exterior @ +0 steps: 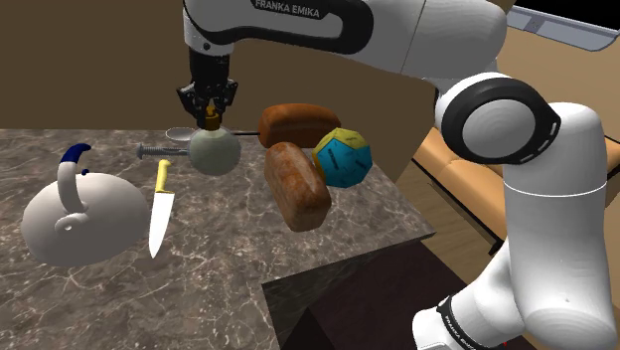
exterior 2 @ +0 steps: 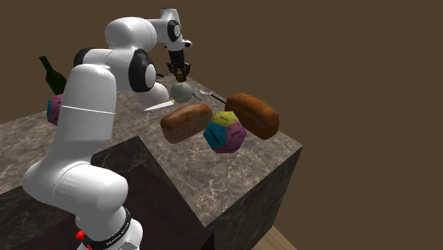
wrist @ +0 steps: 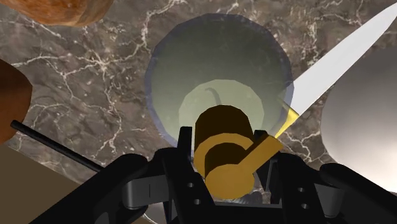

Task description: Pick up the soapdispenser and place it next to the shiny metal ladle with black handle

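The soap dispenser (exterior: 214, 151) is a round grey-green bulb with a gold-brown pump top (wrist: 224, 153). It is near the back of the marble counter (exterior: 199, 288). My gripper (exterior: 211, 113) comes straight down onto the pump, and the fingers (wrist: 186, 143) clasp it on both sides. Whether the bulb (exterior 2: 182, 92) rests on the stone or hangs just above it, I cannot tell. Right behind it lies the ladle (exterior: 180, 131), a shiny bowl with a thin black handle (wrist: 54, 147) running toward the far loaf.
A yellow-handled knife (exterior: 159, 211) and a white kettle (exterior: 75, 221) lie on the shoulder view's left of the dispenser. Two brown loaves (exterior: 296, 185) (exterior: 298, 121) and a coloured polyhedron (exterior: 343, 157) crowd the right. The counter's edge (exterior: 348, 261) drops off in front.
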Motion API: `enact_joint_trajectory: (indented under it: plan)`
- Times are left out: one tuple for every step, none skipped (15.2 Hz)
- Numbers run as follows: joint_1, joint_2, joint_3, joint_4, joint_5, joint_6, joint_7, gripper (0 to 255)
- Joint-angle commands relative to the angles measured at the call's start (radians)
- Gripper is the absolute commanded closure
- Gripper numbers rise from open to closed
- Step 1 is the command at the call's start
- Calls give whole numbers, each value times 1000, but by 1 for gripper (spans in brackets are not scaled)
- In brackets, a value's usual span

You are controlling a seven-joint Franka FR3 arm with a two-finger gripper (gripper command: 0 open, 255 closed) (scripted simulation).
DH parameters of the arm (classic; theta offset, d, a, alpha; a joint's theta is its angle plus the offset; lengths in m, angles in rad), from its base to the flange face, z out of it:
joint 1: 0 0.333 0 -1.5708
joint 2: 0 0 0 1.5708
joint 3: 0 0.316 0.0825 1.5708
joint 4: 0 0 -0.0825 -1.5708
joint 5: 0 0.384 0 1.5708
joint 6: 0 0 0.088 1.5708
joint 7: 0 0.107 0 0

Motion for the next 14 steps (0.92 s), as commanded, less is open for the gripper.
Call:
enact_joint_trajectory:
  plan:
    - [-5, -8, 0, -41, 0, 34, 1, 255]
    - [-6, -9, 0, -56, 0, 48, 2, 255]
    - [-7, -9, 0, -70, 0, 62, 3, 255]
    - [-7, -9, 0, -83, 0, 75, 4, 255]
    - [-8, -9, 0, -96, -1, 88, 5, 255]
    - [-9, -8, -1, -109, -1, 101, 6, 255]
    - [-10, -7, -1, -121, -2, 114, 7, 255]
    - [-10, -6, -1, -132, -2, 126, 8, 255]
    - [-11, -4, -1, -143, -3, 139, 8, 255]
    - [-11, -4, -1, -145, -3, 141, 9, 255]
    - [-11, -4, -1, -144, -3, 141, 9, 255]
    - [-11, -4, -1, -144, -3, 141, 9, 255]
    - [-11, -4, -1, -144, -3, 141, 9, 255]
    - [-11, -4, -1, -144, -3, 141, 9, 255]
